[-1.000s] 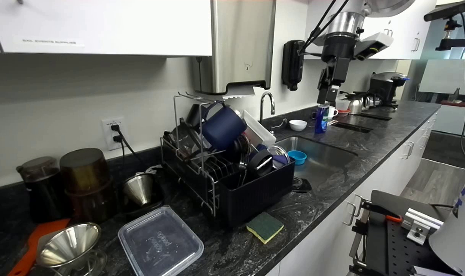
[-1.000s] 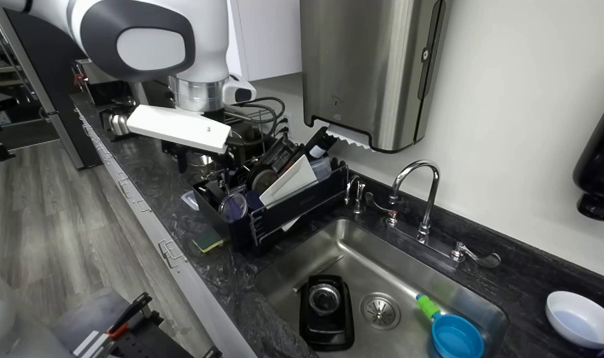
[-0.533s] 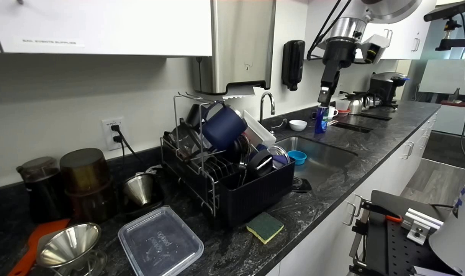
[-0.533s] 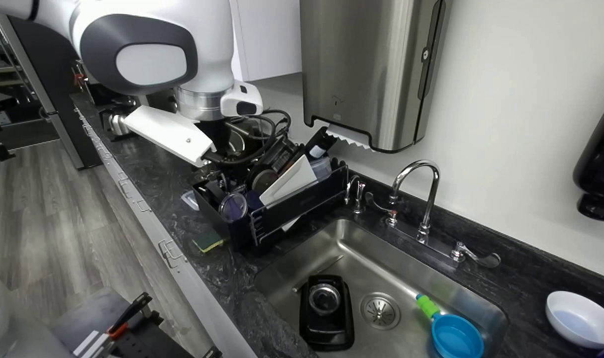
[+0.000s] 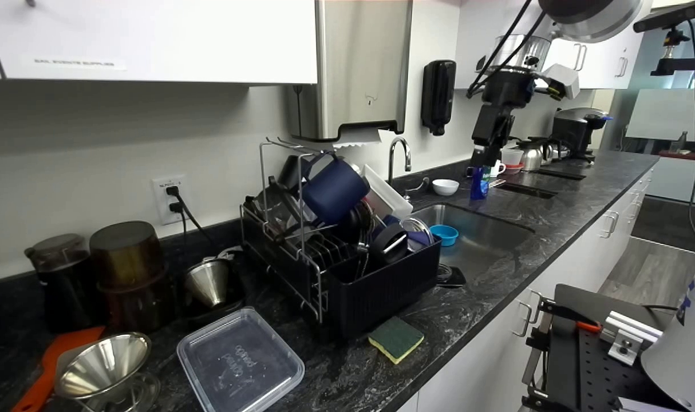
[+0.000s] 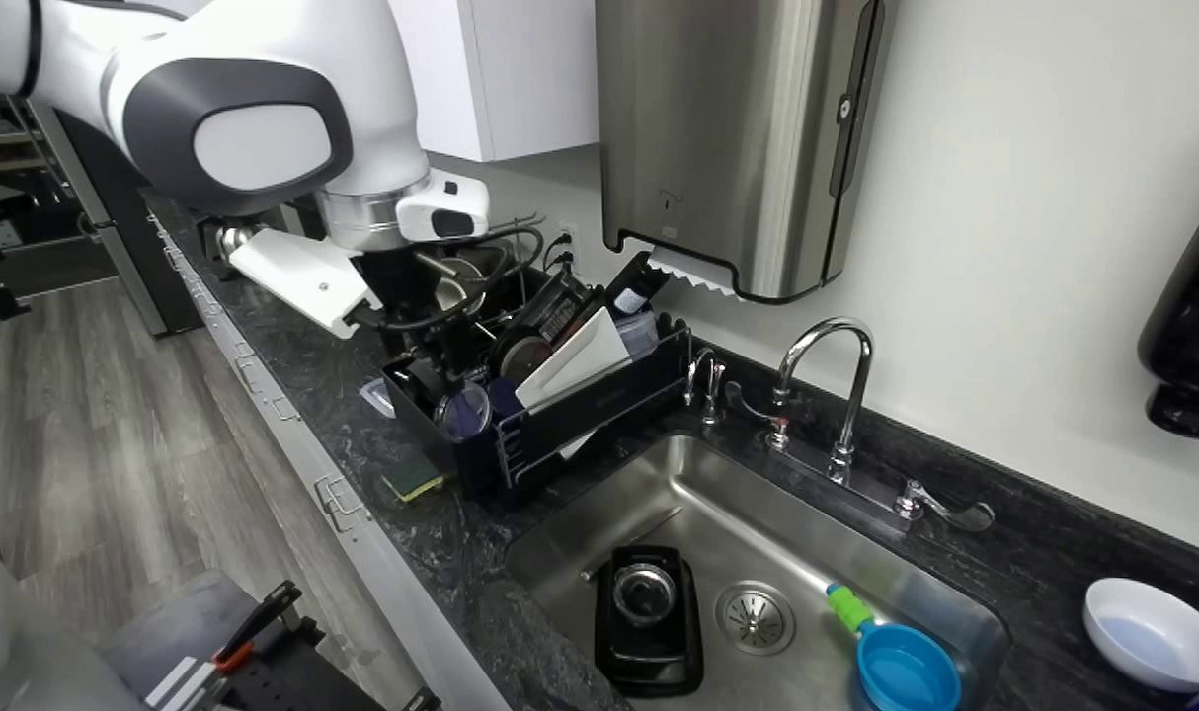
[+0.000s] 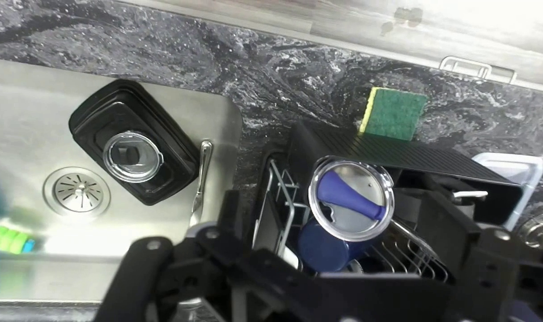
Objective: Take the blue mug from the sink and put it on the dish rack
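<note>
Pretty sure this one's basically done. The mug (image 5: 335, 191) is in the rack (image 5: 382, 292), center of the frame in an exterior view, tilted and propped up high among the other dishes (image 5: 389, 243). Can't tell from here if it's wedged solid or just balanced. The claw (image 7: 338, 210) is spread wide with nothing in its grip; in the wrist view its jaws stand well apart across the lower middle and right, with the sink-side end of the rack below, and in an exterior view it hangs upper right, well clear of the mug. The sink (image 6: 758, 538) has a black tub (image 6: 649, 632) with a clear lid (image 6: 644, 594) on it, a knife (image 7: 202, 174) and a blue scoop (image 6: 908, 667) at lower right, and no mug in the part I can see. So getting it out, racking it and letting go all look finished to me. All that's left, I'd guess, is backing off, unless the mug wants a nudge to sit better.
</note>
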Controlling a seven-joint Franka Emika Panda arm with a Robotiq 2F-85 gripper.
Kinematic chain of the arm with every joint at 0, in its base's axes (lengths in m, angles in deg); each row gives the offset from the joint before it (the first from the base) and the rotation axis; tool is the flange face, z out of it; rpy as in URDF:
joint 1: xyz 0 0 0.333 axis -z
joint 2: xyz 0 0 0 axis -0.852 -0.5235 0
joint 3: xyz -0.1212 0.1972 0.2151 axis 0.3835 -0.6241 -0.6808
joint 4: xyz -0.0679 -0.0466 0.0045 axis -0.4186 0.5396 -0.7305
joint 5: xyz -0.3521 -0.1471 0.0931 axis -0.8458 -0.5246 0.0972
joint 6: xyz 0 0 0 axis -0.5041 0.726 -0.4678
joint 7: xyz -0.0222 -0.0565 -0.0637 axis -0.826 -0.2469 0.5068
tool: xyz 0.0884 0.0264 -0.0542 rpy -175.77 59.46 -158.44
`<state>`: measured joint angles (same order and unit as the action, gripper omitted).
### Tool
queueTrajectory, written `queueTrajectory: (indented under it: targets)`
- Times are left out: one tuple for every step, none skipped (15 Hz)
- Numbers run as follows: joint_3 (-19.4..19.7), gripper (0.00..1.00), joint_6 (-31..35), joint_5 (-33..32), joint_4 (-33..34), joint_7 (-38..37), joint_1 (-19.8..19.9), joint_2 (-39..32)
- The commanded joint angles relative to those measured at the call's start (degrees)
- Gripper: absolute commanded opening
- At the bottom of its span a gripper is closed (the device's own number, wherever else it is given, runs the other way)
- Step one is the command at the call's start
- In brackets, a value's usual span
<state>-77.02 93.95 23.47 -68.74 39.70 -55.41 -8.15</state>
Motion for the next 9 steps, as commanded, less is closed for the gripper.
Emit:
queueTrajectory:
  targets:
    - [-2.9,1.00,0.9,-4.0,-3.6,-2.6,1.9,3.3]
    - [-3.4,1.00,0.8,-5.1,-4.3,-3.3,2.1,4.2]
    - [-3.8,1.00,1.2,-6.2,-5.1,-3.8,2.1,5.1]
    - [-4.3,1.00,1.0,-7.2,-5.6,-4.3,2.2,5.9]
    - [-4.9,1.00,0.6,-8.2,-3.7,-5.1,2.3,4.8]
    - [-5.0,1.00,-0.6,-9.1,-3.9,-4.9,2.0,5.3]
    - [-5.0,1.00,-1.3,-9.7,-3.7,-4.2,1.4,5.7]
    - [-3.9,1.00,-0.4,-8.1,-3.7,-4.3,0.7,5.4]
    - [-4.2,1.00,-0.5,-8.5,-3.7,-4.3,0.7,5.6]
